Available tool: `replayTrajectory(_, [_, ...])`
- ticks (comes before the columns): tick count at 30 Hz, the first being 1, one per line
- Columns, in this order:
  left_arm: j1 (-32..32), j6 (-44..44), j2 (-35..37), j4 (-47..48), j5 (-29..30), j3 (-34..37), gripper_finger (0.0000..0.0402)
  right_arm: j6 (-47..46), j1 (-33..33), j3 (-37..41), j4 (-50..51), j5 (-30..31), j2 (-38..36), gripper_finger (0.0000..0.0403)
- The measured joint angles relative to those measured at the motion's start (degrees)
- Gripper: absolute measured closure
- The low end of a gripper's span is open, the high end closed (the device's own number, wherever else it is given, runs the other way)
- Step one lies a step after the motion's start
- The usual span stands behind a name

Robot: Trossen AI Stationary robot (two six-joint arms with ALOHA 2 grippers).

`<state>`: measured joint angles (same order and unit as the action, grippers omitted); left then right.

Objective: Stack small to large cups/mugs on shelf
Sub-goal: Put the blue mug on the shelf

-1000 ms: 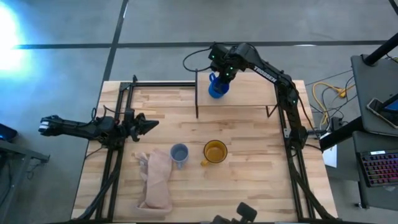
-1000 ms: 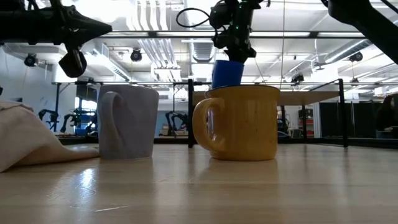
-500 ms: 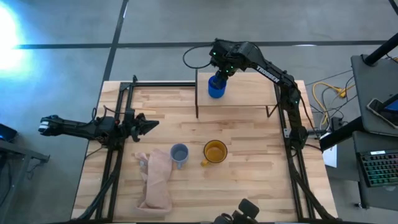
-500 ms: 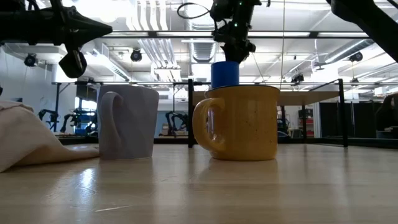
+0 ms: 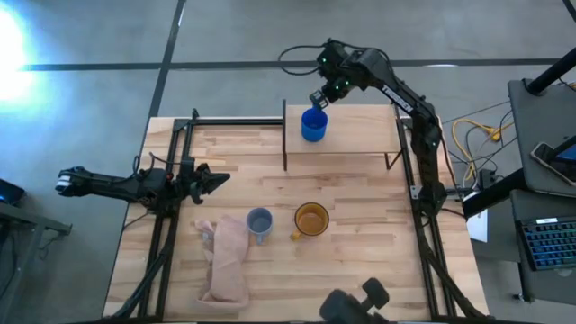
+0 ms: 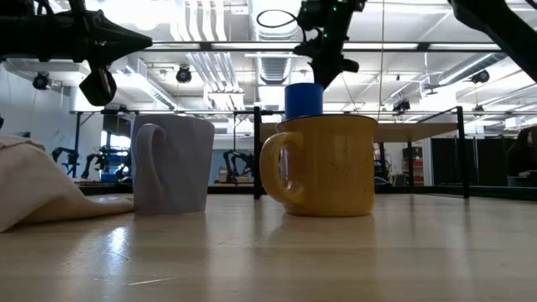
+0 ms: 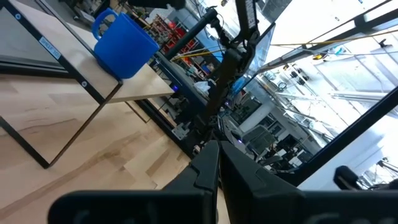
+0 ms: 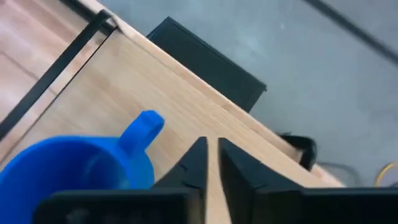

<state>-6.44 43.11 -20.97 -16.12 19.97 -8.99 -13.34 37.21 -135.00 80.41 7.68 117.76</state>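
The small bright blue mug (image 5: 313, 125) stands upright on the shelf (image 5: 360, 135), on its left part, at the far side of the table. The shelf is a light wood board on thin black posts. The grey-blue mug (image 5: 259, 222) and the bigger yellow mug (image 5: 311, 220) stand upright side by side near the middle of the table, grey-blue on the left.
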Motion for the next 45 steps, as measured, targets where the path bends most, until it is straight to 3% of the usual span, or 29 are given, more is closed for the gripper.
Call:
replayTrajectory(5, [-0.02, -0.02, 0.00, -0.02, -0.03, 0.02, 0.0402, -3.55, 1.12, 0.00, -0.14, -6.29, 2.10, 0.0392])
replayTrajectory(19, [-0.02, -0.04, 0.04, -0.07, 0.04, 0.54, 0.0402, -2.31, -1.59, 0.02, -5.68, -6.63, 6.13, 0.0392])
replayTrajectory(24, [-0.02, -0.04, 0.09, -0.02, 0.04, 1.07, 0.0402, -2.33, -2.43, 0.02, -7.20, -12.28, 6.13, 0.0392])
replayTrajectory(38, [-0.01, -0.03, 0.11, -0.04, 0.04, 1.14, 0.0402, 3.07, -5.06, 0.11, -11.14, -13.62, 6.12, 0.0392])
replayTrajectory(41, [-0.01, 0.04, 0.13, -0.04, 0.04, 1.14, 0.0402, 2.88, -5.22, 0.11, -12.19, -10.20, 6.13, 0.0392])
replayTrajectory(45, [-0.02, 0.09, 0.13, -0.04, 0.02, 1.14, 0.0402, 1.62, -5.05, 0.11, -11.38, 1.30, 4.87, 0.0392])
